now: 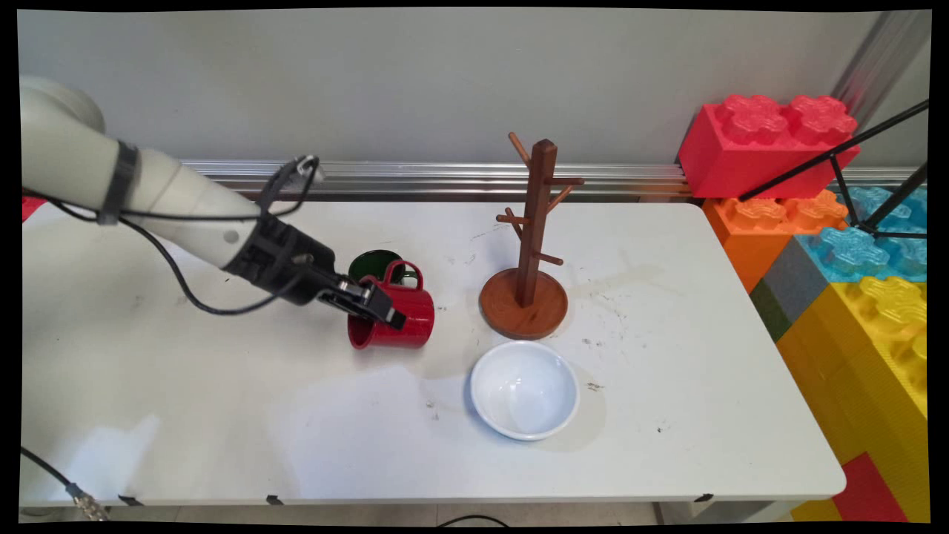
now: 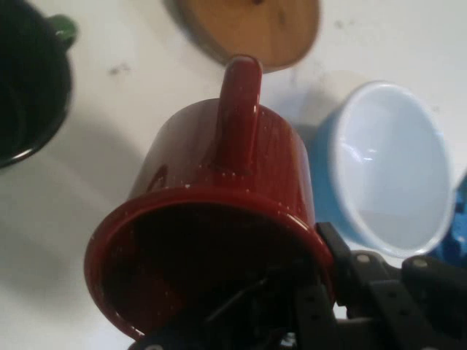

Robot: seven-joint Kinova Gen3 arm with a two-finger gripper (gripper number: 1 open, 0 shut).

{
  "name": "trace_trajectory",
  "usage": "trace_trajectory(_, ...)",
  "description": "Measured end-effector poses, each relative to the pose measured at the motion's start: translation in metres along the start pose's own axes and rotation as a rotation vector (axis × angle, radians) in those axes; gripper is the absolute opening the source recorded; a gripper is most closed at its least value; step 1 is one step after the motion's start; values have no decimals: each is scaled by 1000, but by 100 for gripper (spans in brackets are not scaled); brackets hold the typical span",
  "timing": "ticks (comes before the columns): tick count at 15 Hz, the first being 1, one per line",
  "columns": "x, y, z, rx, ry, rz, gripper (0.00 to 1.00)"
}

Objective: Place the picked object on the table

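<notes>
- One white rectangular table (image 1: 222, 415) carries everything but the red mug, its top scuffed with small dark marks.
- Stacked oversized plastic building blocks (image 1: 830, 245) in red, orange, blue and yellow stand off the table's right end, against the wall.
- White robot arm (image 1: 148, 196) reaches in from the left, black cables looped along it, and slants down toward the table's middle.
- Brown wooden mug tree (image 1: 530, 252), an upright post with short pegs on a round base, stands right of centre with nothing hung on it.
- White glazed round bowl (image 1: 525, 389) sits upright just in front of the tree's base, near it but apart.
- Red enamel mug (image 1: 397, 315) is held in the air on its side left of the tree, its mouth turned toward the arm and its handle uppermost.
- Black two-finger gripper (image 1: 378, 305) is at that mouth; in the hand view one finger (image 2: 343, 270) lies outside the rim and the other reaches inside, so the fingers are clamped on the mug's wall.
- Dark green enamel mug (image 1: 374, 265) stands just behind the red one, partly hidden by it.
</notes>
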State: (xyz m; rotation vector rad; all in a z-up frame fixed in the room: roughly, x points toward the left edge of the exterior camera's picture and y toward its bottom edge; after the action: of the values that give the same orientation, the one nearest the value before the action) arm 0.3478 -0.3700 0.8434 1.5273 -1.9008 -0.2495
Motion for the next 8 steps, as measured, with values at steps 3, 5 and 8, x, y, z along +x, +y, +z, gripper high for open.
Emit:
trace_trajectory(3, 14, 19, -23, -50, -1, 49, 0)
trace_trajectory(5, 21, 29, -34, -64, -3, 88, 0)
trace_trajectory(8, 28, 40, -49, -68, -13, 136, 0)
